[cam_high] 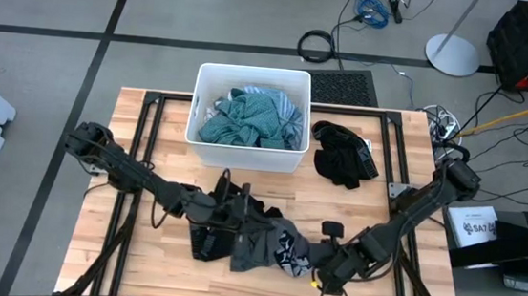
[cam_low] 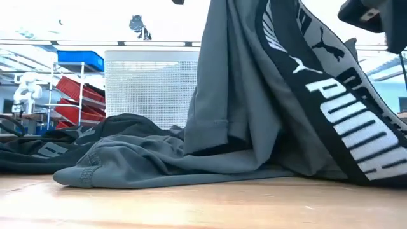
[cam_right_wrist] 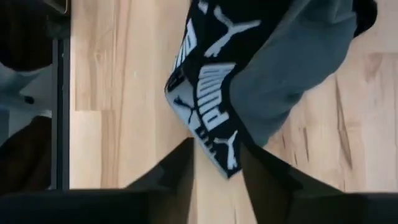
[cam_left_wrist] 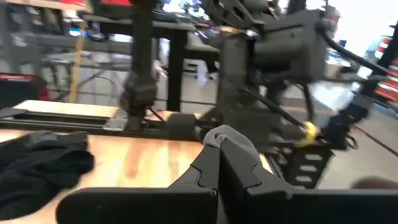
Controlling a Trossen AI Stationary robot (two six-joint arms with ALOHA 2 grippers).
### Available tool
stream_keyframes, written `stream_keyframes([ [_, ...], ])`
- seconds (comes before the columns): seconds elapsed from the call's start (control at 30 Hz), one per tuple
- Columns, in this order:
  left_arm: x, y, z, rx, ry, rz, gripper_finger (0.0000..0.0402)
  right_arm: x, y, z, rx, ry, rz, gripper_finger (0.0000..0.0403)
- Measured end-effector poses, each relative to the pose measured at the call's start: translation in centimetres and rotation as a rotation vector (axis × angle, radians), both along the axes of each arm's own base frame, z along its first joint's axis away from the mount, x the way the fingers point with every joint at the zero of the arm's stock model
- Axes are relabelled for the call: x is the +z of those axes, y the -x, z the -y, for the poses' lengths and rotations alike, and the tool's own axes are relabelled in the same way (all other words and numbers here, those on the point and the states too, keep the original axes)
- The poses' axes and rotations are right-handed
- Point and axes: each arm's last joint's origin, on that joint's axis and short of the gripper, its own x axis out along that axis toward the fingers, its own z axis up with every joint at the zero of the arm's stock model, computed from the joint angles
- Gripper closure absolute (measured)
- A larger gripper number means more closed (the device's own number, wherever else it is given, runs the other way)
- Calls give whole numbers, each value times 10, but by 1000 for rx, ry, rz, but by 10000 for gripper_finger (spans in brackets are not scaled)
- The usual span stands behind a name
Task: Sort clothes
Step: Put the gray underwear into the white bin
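A grey garment with a black-and-white lettered waistband is held up by my left gripper near the table's near edge. Its lower part lies on the wood. My left gripper is shut on its left side and my right gripper is partly open at the waistband. A black garment lies right of the white bin, which holds teal and blue striped clothes. My left gripper pinches a thin bit of the grey cloth between its two fingertips. The cloth hangs below the fingers, and how many layers are held cannot be told. My right gripper is partly open at the lettered waistband, coming from above and pointing down. The fingers are parted. The band runs up slanting from the table, and the grey cloth hangs beside it.
More dark cloth lies on the table behind the grey garment. The black frame rails run along the table's left and right sides. Bare wood shows at the near left corner.
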Motion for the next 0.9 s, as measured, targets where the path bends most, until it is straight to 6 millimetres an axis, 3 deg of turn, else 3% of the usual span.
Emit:
stream_keyframes([
  [0.17, -3, 1, 3, -96, -7, -35, 399, -10, 13, -4, 22, 48, -34, 234],
  [0.33, -4, 1, 4, -130, 16, -44, 399, -27, 24, -7, 220, 138, -50, 209],
  [0.6, -4, 1, 4, -133, 14, -50, 400, -56, 35, 3, 714, 386, -74, 210],
  [0.9, -5, 1, 4, -133, 11, -56, 400, -80, 25, 3, 925, 583, -27, 211],
])
